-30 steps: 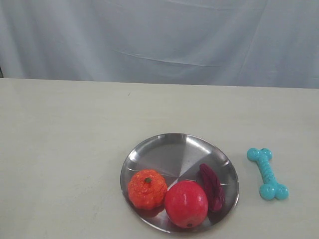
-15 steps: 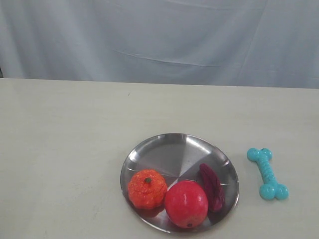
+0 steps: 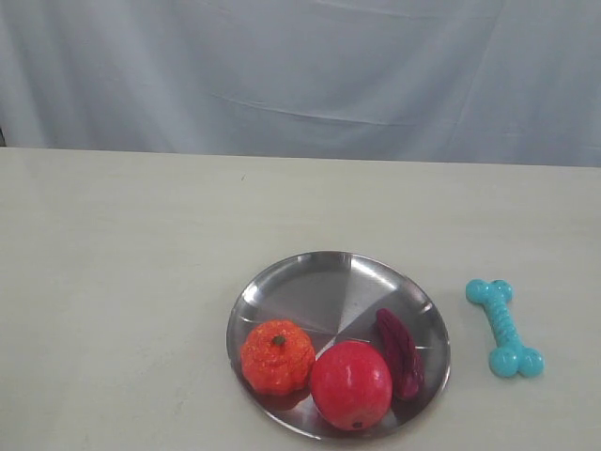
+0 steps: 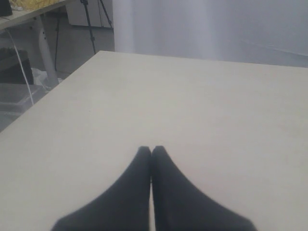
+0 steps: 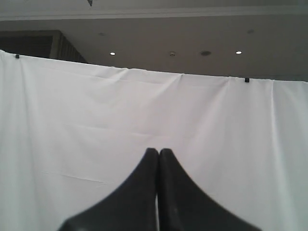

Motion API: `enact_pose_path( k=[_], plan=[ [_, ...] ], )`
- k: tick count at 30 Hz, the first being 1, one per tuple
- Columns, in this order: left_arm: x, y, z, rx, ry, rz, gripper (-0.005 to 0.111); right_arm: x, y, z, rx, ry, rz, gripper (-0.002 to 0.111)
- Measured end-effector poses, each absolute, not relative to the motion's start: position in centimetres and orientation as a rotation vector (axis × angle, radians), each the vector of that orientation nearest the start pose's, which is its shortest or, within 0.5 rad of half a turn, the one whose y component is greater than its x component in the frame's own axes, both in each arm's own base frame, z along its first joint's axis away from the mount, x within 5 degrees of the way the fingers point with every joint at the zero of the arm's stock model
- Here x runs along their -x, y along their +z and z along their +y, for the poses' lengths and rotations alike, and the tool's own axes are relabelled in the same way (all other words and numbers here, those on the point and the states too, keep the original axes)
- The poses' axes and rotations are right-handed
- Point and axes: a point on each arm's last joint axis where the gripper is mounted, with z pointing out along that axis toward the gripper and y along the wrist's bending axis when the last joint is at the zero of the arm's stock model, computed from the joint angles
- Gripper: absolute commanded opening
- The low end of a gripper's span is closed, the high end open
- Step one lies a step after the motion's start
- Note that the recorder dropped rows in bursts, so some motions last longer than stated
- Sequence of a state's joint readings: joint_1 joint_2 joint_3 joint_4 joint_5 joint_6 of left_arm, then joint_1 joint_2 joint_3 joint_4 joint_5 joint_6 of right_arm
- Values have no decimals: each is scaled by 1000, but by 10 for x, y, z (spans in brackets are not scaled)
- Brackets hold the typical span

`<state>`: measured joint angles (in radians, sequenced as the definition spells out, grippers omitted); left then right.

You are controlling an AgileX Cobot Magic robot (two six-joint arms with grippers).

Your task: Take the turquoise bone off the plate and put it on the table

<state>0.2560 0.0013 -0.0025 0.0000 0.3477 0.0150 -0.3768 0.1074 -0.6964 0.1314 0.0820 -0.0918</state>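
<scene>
Table (image 3: 122, 244) pale, matte; turquoise bone (image 3: 504, 328) on it beside plate (image 3: 319, 282); white curtain (image 3: 300, 75) behind. Left fingers (image 4: 137, 192), right fingers (image 5: 142, 192) clenched, empty.

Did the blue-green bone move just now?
No. The turquoise bone lies on the table right of the plate, with the same gap as before.

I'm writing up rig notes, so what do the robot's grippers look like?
Both look alike: the left gripper and right gripper each have two matte black fingers, broad at the base, tapering to narrow tips. No cables or markings show; the arms are out of view.
</scene>
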Motion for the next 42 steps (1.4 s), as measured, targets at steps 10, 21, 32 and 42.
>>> enact_pose_path(
  k=[10, 21, 32, 42],
  plan=[
    [-52, 183, 14, 220, 191, 1821, 0, 22, 412, 11, -265, -149, 972, 0],
    [-52, 183, 14, 220, 191, 1821, 0, 11, 386, 7, -276, -225, 1254, 0],
    [-52, 183, 14, 220, 191, 1821, 0, -37, 303, -14, -349, -192, 1362, 0],
    [-52, 183, 14, 220, 191, 1821, 0, -56, 234, -19, -335, -157, 1401, 0]
  ],
)
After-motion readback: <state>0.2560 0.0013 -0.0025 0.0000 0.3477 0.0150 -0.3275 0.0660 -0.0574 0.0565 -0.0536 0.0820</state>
